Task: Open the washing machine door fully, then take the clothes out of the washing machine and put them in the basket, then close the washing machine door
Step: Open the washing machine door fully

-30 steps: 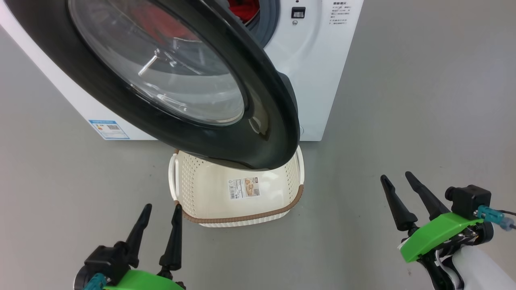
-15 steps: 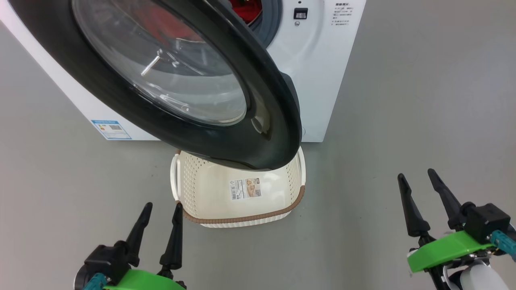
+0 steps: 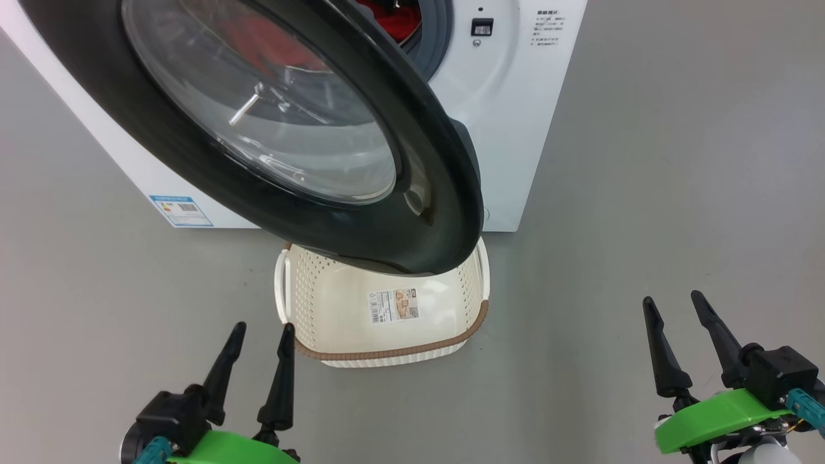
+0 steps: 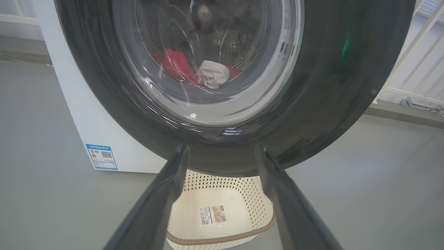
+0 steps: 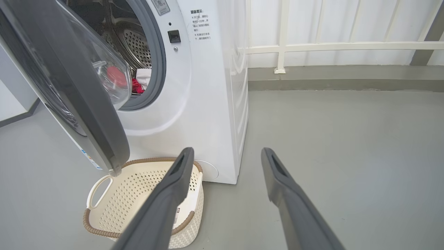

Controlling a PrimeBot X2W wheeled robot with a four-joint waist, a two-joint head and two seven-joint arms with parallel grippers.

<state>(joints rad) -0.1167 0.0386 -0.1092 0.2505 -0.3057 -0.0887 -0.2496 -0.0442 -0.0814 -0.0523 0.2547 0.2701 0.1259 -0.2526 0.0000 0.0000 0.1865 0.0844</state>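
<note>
Half open: door (image 3: 271,129) stands swung out from the washer (image 3: 509,129), black rim facing the head camera, glass bowl bulging back toward the drum. Its free edge hangs low over the rear part of the basket (image 3: 322,303). The right wrist view shows the two overlapping; contact cannot be told.

Clothes (image 3: 393,16) lie in the drum: red fabric with a white piece on top, readable through the glass in the left wrist view and past the door edge in the right wrist view.

Basket sits upright on the grey floor (image 3: 644,193), just in front of the washer and partly under the door, sticker (image 3: 393,305) on its bottom in plain sight.

Left gripper (image 3: 264,325): lower left of the head view, fingers spread, nothing between them. Its inner fingertip lines up just beside the basket's front-left corner; contact cannot be told. Its wrist camera looks straight at the door rim, basket below between the fingers.

Right gripper (image 3: 671,296): lower right, fingers spread, holding nothing, over bare floor, well apart from basket and washer.

Blue label (image 3: 182,211) sits low on the washer front, left of the door. White railing (image 5: 312,46) runs along the wall behind the washer.
</note>
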